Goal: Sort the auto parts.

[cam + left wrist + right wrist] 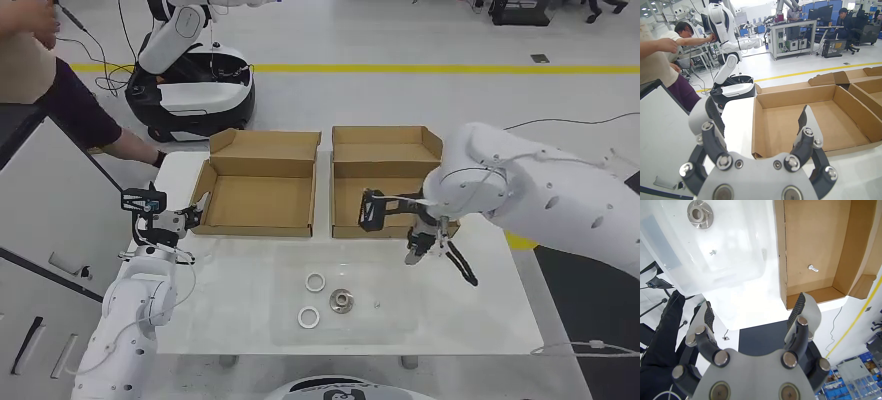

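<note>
auto parts sit in a shallow clear plastic tray (745,275) on the glossy white table (470,300): a round grey metal flange (342,299), a white ring (315,282) and a second white ring (309,318). a small white bolt (813,268) lies in the right brown cardboard box (386,160). the left gripper (761,113), fingers apart, hangs at the table's left edge beside the left brown cardboard box (258,200). the right gripper (755,302), fingers apart, hangs by the right box's near corner. behind the table, the pale floor (400,100) carries a yellow line (450,69).

White table (230,290), open cardboard box (258,200), second cardboard box (385,160) just beside it, clear tray (372,322) nearer the robot
</note>
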